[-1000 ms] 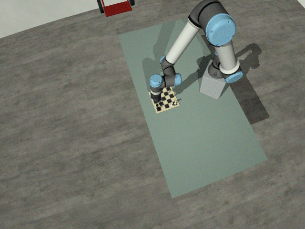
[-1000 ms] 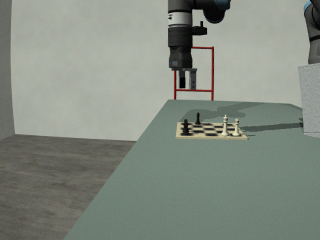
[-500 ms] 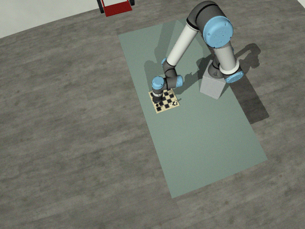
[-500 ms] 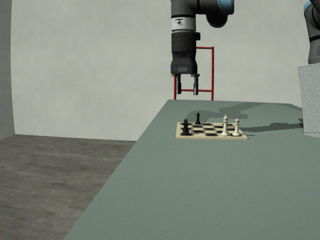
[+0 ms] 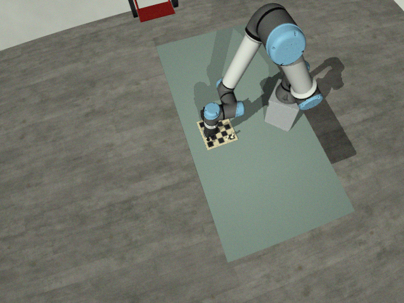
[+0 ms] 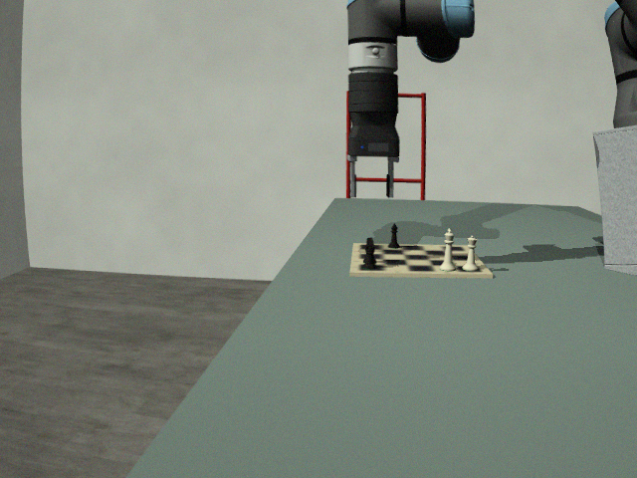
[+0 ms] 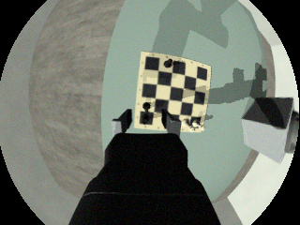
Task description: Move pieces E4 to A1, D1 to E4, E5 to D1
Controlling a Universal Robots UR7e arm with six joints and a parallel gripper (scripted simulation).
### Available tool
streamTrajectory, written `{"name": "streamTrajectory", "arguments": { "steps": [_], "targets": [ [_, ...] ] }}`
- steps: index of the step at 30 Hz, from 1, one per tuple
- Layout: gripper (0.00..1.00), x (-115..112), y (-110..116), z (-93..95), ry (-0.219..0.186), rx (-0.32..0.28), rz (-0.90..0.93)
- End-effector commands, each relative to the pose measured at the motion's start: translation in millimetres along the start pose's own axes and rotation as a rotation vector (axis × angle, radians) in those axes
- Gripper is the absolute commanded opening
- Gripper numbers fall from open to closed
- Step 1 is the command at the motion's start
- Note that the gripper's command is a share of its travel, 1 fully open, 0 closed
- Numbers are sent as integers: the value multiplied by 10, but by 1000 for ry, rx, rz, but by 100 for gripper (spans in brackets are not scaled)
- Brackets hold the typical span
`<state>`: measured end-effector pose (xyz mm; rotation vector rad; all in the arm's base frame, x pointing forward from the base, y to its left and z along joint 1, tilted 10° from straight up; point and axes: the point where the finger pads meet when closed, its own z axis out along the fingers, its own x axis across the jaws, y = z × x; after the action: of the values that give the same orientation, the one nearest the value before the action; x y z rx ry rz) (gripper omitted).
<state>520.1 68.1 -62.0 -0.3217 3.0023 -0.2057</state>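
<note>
Your biggest thing here is the green table top [image 5: 277, 182] [image 6: 385, 359] [image 7: 123, 47]. Your big gray and white arm [image 5: 241, 62] [image 6: 372, 56] reaches over it. The arm stands on a pale gray block [image 5: 280, 113] [image 6: 619, 205] [image 7: 264, 136]. Behind the table you see a red frame [image 5: 156, 12] [image 6: 423, 143].

Your checkered board [image 5: 215, 143] [image 6: 421, 274] [image 7: 139, 94] lies flat on the green top. The pincer [image 5: 210, 131] [image 6: 371, 192] [image 7: 146, 114] points down above it, its two fingers wide apart, with nothing between them.

On the board, two white pieces, a taller one [image 6: 448, 252] and a shorter one [image 6: 471, 254], stand side by side near a corner. Dark shapes [image 6: 369, 254] [image 7: 146, 107] are near another corner; you can't tell if they are one piece or two. One black piece [image 6: 393, 236] [image 7: 168, 63] stands near the far edge. The square names are too small to read.
</note>
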Motion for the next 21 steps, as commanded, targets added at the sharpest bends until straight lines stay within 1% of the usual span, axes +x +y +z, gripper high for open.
{"name": "streamTrajectory", "arguments": {
  "steps": [1,7,15,16,21],
  "targets": [
    [100,-9,5,13,-6,-4,-77],
    [100,-13,19,35,-6,-4,-163],
    [100,-14,23,42,-6,-4,-187],
    [73,-14,23,42,-6,-4,-187],
    [73,-14,23,42,-6,-4,-187]
  ]
}}
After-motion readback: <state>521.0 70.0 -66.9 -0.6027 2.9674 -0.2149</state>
